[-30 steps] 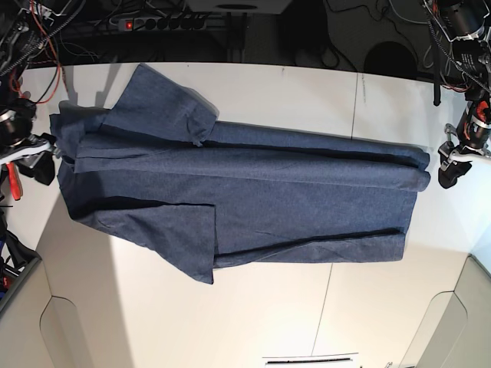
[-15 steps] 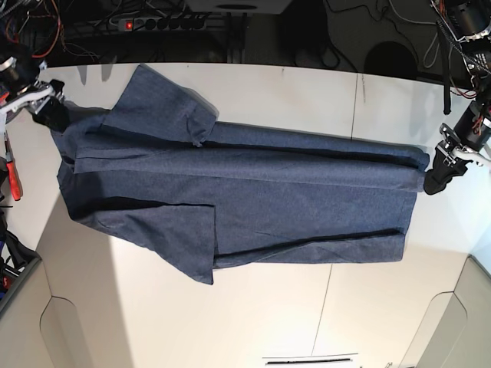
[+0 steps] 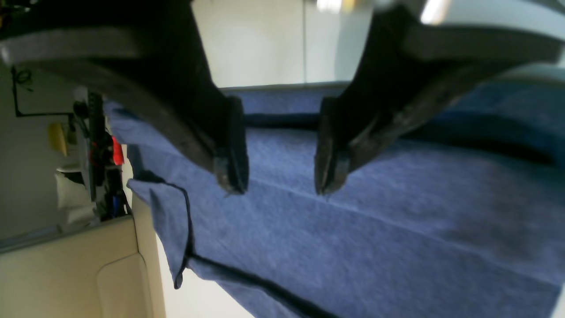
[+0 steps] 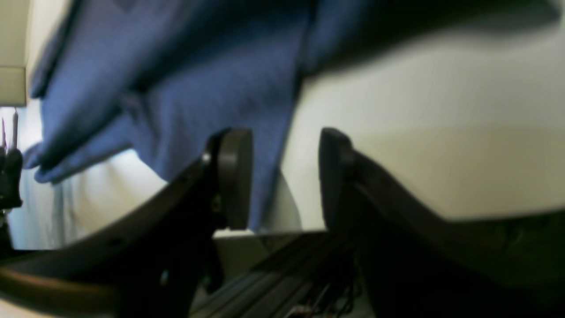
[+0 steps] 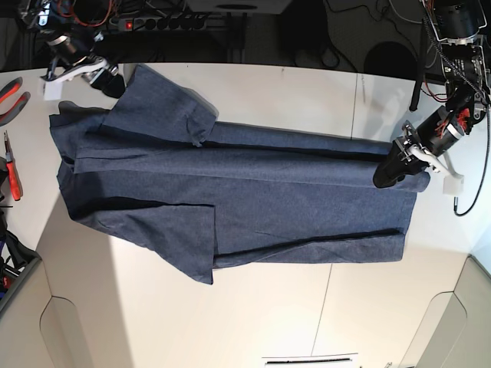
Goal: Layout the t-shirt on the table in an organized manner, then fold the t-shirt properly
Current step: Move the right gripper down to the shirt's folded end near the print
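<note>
I see the t-shirt (image 5: 245,195) lying lengthwise across the white desk (image 5: 253,314), both long sides folded inward. My left hand (image 3: 278,168) is spread over the hem end, gripping nothing. My right hand (image 4: 282,176) is spread too, at the sleeve (image 5: 157,103) by the far-left corner.

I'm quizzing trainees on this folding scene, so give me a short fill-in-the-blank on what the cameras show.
1. The t-shirt lying on the table is coloured ____.
2. The left claw hangs over the shirt with its jaws ____.
3. The right claw holds ____ between its jaws.
4. The table is coloured ____.

Missing words: blue; open; nothing; white
</note>
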Robot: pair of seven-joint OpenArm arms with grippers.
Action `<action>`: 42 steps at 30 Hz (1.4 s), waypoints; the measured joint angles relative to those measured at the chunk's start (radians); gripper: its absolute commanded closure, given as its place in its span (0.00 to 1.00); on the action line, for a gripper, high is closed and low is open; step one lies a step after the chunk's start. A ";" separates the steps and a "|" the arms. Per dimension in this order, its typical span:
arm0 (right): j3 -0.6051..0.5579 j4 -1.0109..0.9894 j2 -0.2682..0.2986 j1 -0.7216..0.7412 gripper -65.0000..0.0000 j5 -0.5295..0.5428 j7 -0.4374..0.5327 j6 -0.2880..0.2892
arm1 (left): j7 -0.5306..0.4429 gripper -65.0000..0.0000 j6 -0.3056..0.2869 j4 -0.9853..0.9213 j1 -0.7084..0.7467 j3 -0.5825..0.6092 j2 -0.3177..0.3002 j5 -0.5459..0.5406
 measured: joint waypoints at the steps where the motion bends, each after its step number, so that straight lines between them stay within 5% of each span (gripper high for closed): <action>1: -0.014 -0.023 0.000 0.003 0.63 0.015 0.011 0.003 | 0.000 0.56 0.000 0.000 0.000 0.003 0.001 0.000; 10: -0.163 -0.132 0.008 0.060 0.65 0.037 0.011 0.015 | -0.048 0.56 0.000 0.000 0.000 0.003 -0.002 0.034; 15: -0.254 -0.129 0.008 0.055 1.00 0.001 -0.010 0.010 | -0.048 0.56 0.000 0.000 0.000 0.003 -0.001 0.036; 26: -0.304 -0.041 0.000 0.056 1.00 0.026 -0.090 0.007 | -0.048 0.56 0.000 0.000 0.000 0.003 0.000 0.036; 42: -0.304 -0.011 0.006 0.418 1.00 -0.140 -0.043 0.003 | -0.052 0.56 0.000 0.000 0.000 0.003 0.000 0.035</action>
